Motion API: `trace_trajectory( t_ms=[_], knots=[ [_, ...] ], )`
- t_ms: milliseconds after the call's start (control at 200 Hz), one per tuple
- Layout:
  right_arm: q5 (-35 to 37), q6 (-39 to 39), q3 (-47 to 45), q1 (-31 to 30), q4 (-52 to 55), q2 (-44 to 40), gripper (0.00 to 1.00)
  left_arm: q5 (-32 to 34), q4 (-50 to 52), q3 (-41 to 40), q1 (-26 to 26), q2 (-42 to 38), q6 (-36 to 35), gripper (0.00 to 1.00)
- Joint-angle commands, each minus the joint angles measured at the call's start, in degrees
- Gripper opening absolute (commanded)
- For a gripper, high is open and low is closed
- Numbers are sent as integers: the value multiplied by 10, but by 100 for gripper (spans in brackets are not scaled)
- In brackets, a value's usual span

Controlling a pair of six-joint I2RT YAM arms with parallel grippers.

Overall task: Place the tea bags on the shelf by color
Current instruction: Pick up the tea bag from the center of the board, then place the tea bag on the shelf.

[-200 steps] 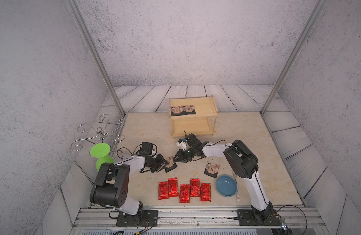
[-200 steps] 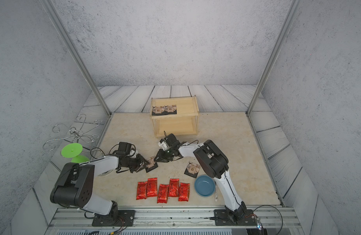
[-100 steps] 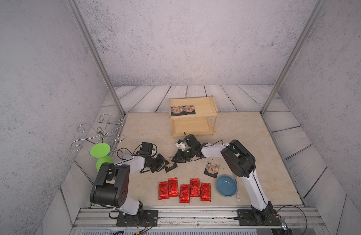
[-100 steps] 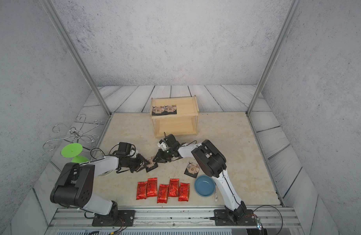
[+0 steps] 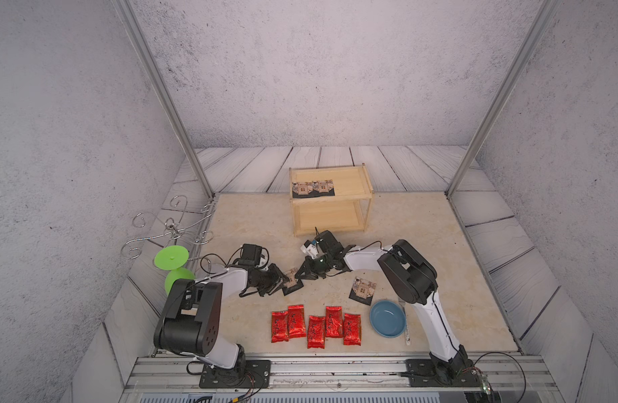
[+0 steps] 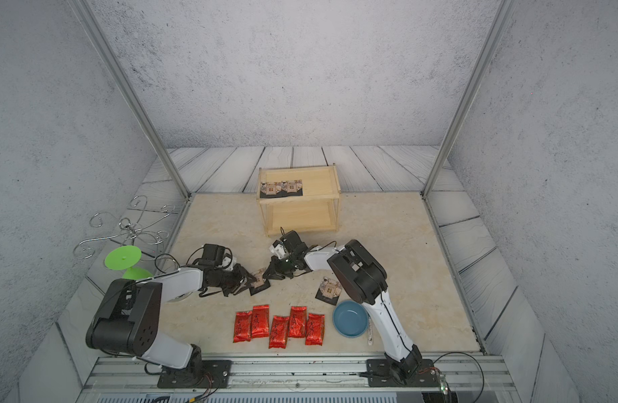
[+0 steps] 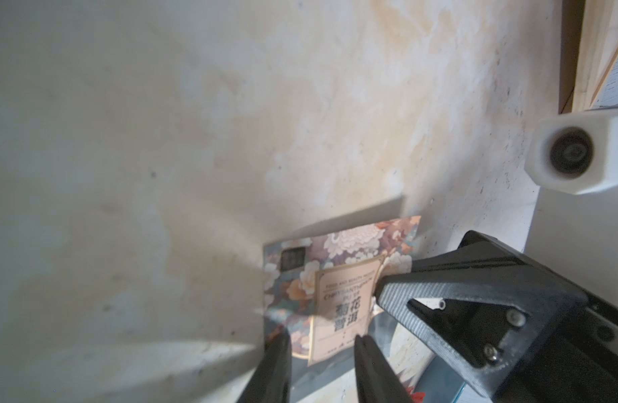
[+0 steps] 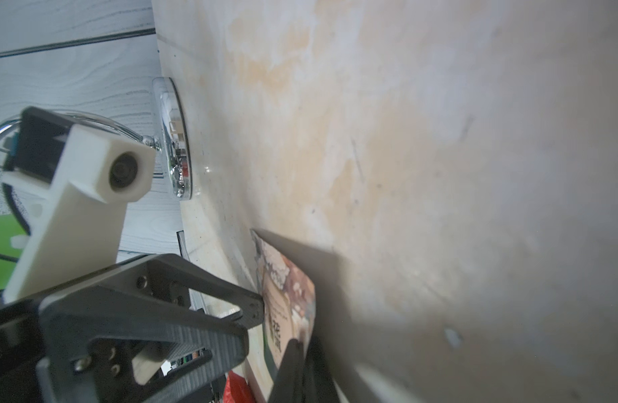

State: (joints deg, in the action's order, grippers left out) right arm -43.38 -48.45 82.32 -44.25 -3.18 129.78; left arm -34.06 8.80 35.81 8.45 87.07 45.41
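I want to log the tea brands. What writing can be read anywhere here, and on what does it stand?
"菊花普洱": large characters on the beige label of the raised tea bag, left wrist view.
"CHRYSANTHEMUM": probably, the line above them; blurred, so not certain.
The label's finer lines: too small to read.
Dark script on the red tea bags: too small to read.
Print on the black tea bags on the shelf: too small to read.

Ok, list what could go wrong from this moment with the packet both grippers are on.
1. Both the left gripper and the right gripper grip the same black tea bag; pulling apart could tear it or make it slip.
2. The packet stands on edge above the table; releasing together would likely drop it.
3. The red tea bags lie close by; a dropped bag or a low arm sweep might scatter them.
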Motion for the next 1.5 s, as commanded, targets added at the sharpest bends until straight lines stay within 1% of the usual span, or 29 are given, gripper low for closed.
trace_trajectory(
  t_ms=[0, 120, 240, 320, 485, 600, 691, 781, 871, 946, 1056, 1121, 1206, 1341, 1496],
  knots=[
    [16, 3, -4, 2, 18, -38, 4, 4, 29, 6, -11, -20, -9, 36],
    [29, 4, -19, 8, 22, -74, 0, 5, 59, 25, -22, -43, -20, 36],
    [43, 14, -29, 10, 43, -111, 0, 21, 97, 53, -27, -64, -40, 37],
    [47, 20, -39, 12, 53, -139, 0, 20, 115, 74, -32, -66, -47, 37],
    [54, 40, -78, 30, 73, -225, 0, 21, 148, 110, -33, -90, -59, 38],
    [65, 78, -92, 51, 127, -288, 0, 27, 175, 138, -32, -110, -73, 39],
    [75, 122, -79, 72, 194, -329, 0, 35, 187, 160, -31, -117, -80, 41],
    [85, 171, -41, 106, 269, -358, 0, 37, 194, 183, -27, -113, -82, 42],
    [85, 194, -9, 145, 300, -378, 0, 36, 195, 215, -16, -104, -83, 42],
    [96, 205, 19, 177, 303, -390, 0, 40, 202, 240, 1, -96, -89, 42],
    [99, 213, 65, 215, 295, -389, 0, 45, 198, 260, 30, -82, -93, 43],
    [98, 230, 119, 232, 317, -367, 0, 45, 198, 272, 42, -68, -96, 43],
    [87, 252, 210, 249, 365, -316, 0, 41, 199, 284, 53, -50, -99, 43],
    [60, 271, 328, 268, 412, -239, 0, 36, 194, 295, 55, -33, -105, 43],
    [11, 261, 423, 292, 428, -161, 0, 36, 183, 303, 54, -20, -105, 44]
  ],
)
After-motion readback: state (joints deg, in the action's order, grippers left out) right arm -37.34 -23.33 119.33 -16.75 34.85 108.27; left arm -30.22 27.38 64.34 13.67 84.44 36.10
